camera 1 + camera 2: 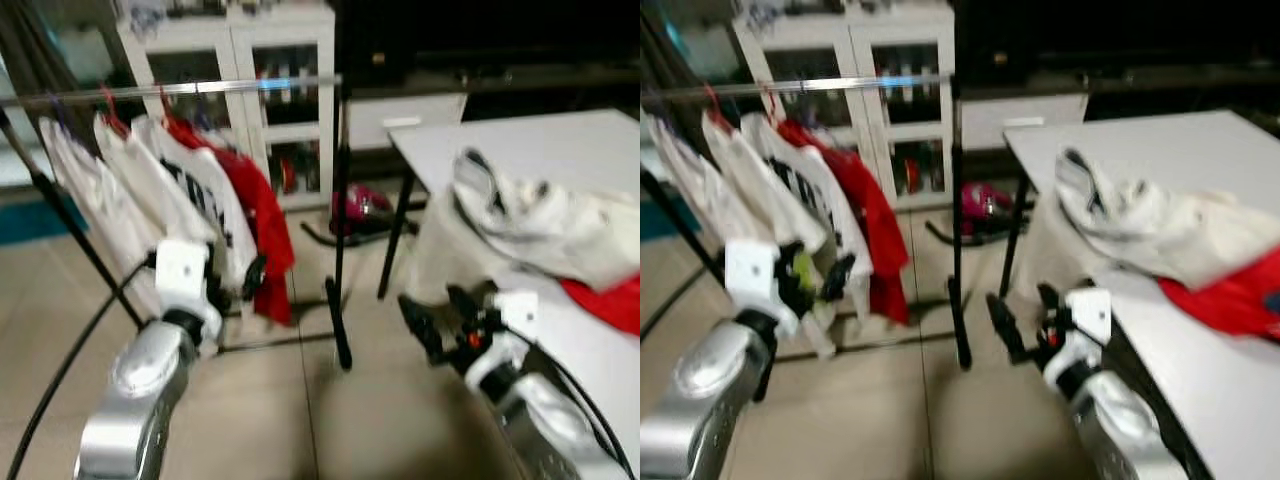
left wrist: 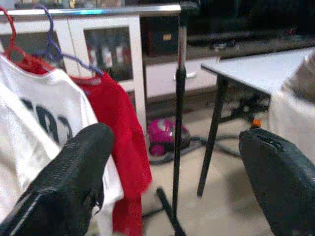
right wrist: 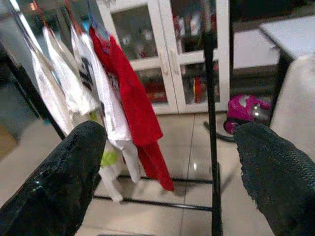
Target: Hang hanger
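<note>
Red wire hanger (image 2: 12, 46) sits upper left on silver metal rail (image 1: 200, 88), under white shirt (image 1: 190, 190). Light, stiff, thin; best held by hook. Left tool (image 2: 172, 182) and right tool (image 3: 167, 172) wide open, empty. Heaped clothes (image 1: 540, 225) on white bench (image 1: 590, 350), right side.

Garment rack (image 1: 180, 88) left, table (image 1: 520, 150) right, cabinet (image 1: 270, 60) behind rack.

Red shirt (image 1: 262, 215); white shirts (image 1: 150, 190), one black-printed; pink vacuum (image 1: 358, 206); white table (image 1: 560, 140).
</note>
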Robot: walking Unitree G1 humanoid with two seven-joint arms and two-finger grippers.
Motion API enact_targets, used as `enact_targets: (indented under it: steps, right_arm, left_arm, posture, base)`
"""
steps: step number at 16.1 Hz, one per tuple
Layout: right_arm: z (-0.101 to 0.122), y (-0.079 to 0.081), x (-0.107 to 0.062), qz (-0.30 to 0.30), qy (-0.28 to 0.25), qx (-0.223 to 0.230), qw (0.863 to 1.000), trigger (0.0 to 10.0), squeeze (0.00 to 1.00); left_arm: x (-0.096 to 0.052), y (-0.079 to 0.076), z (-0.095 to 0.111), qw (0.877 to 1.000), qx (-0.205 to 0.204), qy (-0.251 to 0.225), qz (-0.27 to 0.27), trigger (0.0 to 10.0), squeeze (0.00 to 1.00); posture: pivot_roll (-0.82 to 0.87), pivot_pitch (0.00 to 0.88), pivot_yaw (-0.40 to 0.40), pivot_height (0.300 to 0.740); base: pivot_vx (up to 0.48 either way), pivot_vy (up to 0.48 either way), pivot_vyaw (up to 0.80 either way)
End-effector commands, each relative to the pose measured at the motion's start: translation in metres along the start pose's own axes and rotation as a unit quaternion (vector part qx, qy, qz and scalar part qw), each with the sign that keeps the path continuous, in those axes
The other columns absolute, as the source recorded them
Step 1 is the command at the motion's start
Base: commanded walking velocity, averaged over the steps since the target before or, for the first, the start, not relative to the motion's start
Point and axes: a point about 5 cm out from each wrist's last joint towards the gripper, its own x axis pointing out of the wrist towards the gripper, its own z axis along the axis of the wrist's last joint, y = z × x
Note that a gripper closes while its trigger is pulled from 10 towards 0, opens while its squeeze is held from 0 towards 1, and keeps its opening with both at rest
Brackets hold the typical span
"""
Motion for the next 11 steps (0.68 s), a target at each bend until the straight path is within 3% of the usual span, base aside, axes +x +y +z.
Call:
enact_targets:
  steps: [1,3,5,11]
  right_arm:
    - [0.002,0.004,0.006,0.013,-0.001,0.001,1.0,10.0,1.0]
    - [0.003,0.004,0.01,0.013,-0.006,-0.003,1.0,10.0,1.0]
    - [0.007,0.002,0.014,-0.018,-0.019,-0.011,1.0,10.0,1.0]
    - [0.017,0.006,0.017,-0.015,-0.039,-0.035,0.999,10.0,1.0]
  left_arm:
    - [-0.002,0.006,-0.004,1.0,0.005,0.012,0.011,10.0,1.0]
    - [-0.003,0.007,-0.003,1.0,0.017,0.014,0.009,10.0,1.0]
    - [-0.001,0.007,0.001,1.0,0.028,0.012,-0.004,10.0,1.0]
    - [0.003,0.001,0.005,0.999,0.027,0.008,-0.022,10.0,1.0]
  posture:
    - [0.14,0.006,0.02,0.74]
    - [0.15,0.006,0.018,0.74]
    - [0.15,0.008,0.02,0.74]
    - [0.14,0.013,0.024,0.74]
  base:
    - [0.412,0.0,0.8]
    - [0.412,0.0,0.77]
    - [0.412,0.0,0.0]
    - [0.413,0.0,0.0]
